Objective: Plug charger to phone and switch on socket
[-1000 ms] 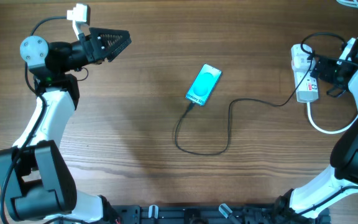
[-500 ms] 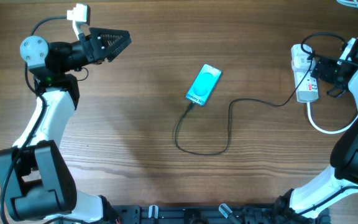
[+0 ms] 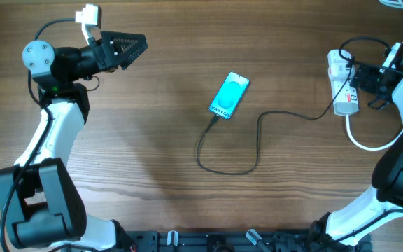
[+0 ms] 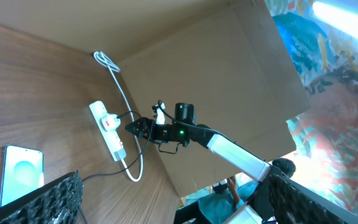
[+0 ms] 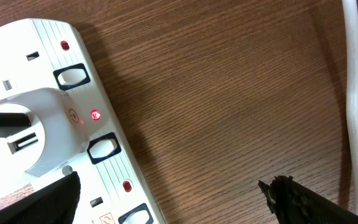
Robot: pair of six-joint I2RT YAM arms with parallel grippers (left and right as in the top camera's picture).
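Phone [image 3: 229,96] lies screen-up mid-tabletop [image 3: 152,161], turquoise display showing, tilted w/ its top end toward the far right. Charger [image 3: 258,140], a thin black cable, meets the phone's lower edge, loops toward the near side, then runs right to the socket [image 3: 342,82] at the tabletop's right end. Socket: white strip w/ a white plug block [image 5: 39,143] seated in it; small red lights [image 5: 95,115] glow beside its switches in the right wrist view. Thick white cord [image 3: 361,142] curls off its near end. Right pincer [image 5: 169,182] hangs just above the strip, fingers spread wide, nothing between them; can't tell any contact w/ the strip. Left pincer [image 3: 137,50] sits up at the far left, well apart from phone & cable, likewise released and empty, pointing across toward the socket side.
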